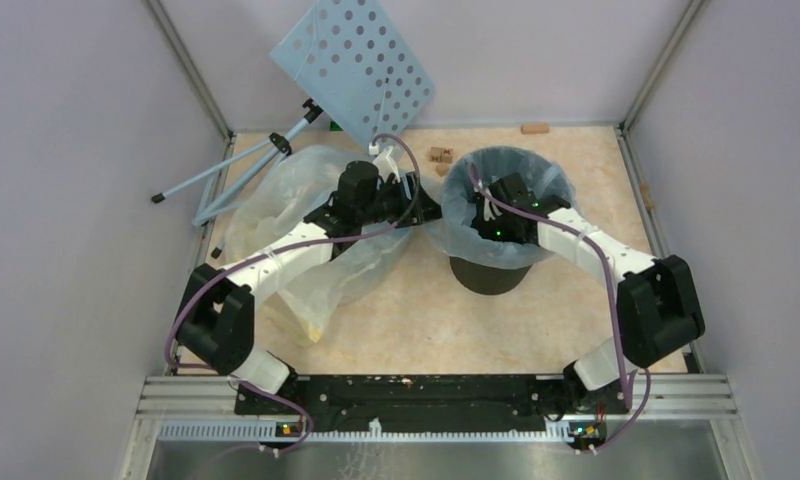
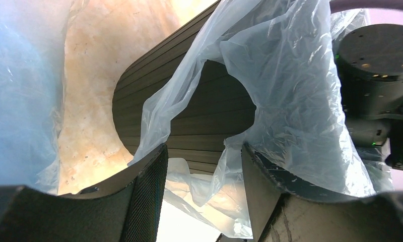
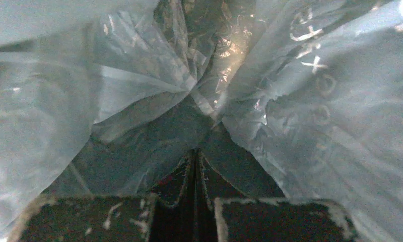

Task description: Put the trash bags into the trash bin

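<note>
The black trash bin (image 1: pixel 491 278) stands right of the table's middle. The light-blue trash bag (image 1: pixel 466 165) lines it and drapes over the rim. My right gripper (image 1: pixel 488 222) reaches down inside the bin. In the right wrist view it (image 3: pixel 195 154) is shut, its tips pressed into gathered bag film (image 3: pixel 139 85) with white lettering. My left gripper (image 1: pixel 428 205) is at the bin's left rim. In the left wrist view it (image 2: pixel 204 171) is open, with loose bag film (image 2: pixel 280 80) hanging between and over its fingers (image 2: pixel 149 191) against the bin's ribbed wall (image 2: pixel 199 116).
A big clear yellowish sack (image 1: pixel 296 210) lies under my left arm. A pale-blue perforated panel (image 1: pixel 361 60) on a tripod stand (image 1: pixel 246 165) leans at the back left. Small wooden blocks (image 1: pixel 439 155) lie behind the bin. Cage posts edge the table.
</note>
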Robot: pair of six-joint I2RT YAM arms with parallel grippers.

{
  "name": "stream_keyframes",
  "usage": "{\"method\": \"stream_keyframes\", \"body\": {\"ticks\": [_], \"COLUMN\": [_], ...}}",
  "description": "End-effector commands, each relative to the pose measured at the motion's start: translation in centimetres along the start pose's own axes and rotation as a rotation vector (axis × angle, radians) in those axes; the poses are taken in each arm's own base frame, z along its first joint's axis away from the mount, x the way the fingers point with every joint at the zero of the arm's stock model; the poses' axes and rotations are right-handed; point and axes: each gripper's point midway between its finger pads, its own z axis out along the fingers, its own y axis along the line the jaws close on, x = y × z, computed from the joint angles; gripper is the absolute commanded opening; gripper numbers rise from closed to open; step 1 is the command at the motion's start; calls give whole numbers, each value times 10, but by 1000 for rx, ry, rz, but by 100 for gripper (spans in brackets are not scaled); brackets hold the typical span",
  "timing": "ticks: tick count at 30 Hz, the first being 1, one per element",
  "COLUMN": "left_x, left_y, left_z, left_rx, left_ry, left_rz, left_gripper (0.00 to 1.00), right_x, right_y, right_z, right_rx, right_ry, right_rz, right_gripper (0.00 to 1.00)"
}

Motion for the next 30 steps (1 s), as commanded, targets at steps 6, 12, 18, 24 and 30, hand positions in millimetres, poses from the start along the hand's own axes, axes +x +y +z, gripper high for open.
{"method": "stream_keyframes", "body": {"ticks": [6,12,18,24,30], "left_x": [-15,-14,-15,-13,-11], "left_y": [-21,-21,-23,-22,-19], "left_z": [-6,-7,-7,-3,4], "left_rx": [54,56,60,66,69], "left_ry": [-27,-23,-19,-6,14], "left_rz": [17,21,21,26,20], "left_gripper": [61,61,67,68,68], "right_x": [-26,9,22,18,-1], "right_y": [1,-3,-15,-16,-9], "right_z": [-18,24,56,58,24], "right_rx": [20,-8,28,35,32], "right_ry": [-72,21,101,104,28], "right_rz": [-13,36,48,38,20], "right_gripper": [0,0,0,0,0]}}
